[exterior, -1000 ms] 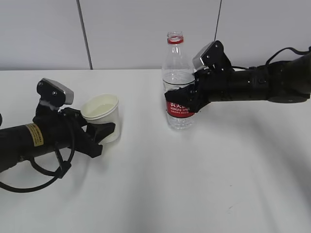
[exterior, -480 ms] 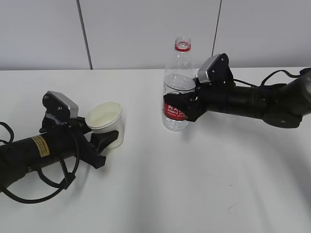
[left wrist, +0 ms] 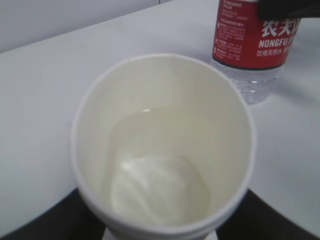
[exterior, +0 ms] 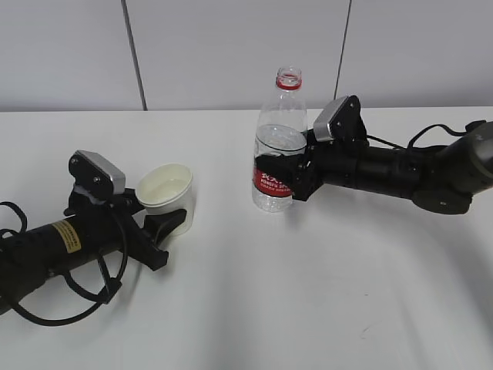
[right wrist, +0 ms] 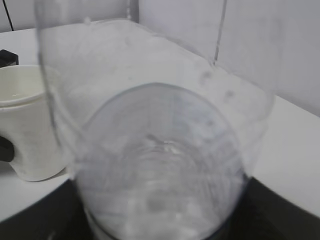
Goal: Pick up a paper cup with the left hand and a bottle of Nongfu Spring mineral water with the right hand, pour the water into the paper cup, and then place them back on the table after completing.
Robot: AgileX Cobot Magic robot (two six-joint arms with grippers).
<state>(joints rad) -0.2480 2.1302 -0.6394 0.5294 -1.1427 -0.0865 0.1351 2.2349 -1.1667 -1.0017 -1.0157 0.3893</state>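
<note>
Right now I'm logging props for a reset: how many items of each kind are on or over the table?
Paper cup: 1
Water bottle: 1
Pincer: 2, left pincer and right pincer
Total: 4

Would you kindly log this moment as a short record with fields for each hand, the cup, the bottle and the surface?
left hand: shut on the paper cup
cup: tilted, some water inside
right hand: shut on the bottle at its red label
bottle: uncapped, roughly upright, partly filled
table: white
</note>
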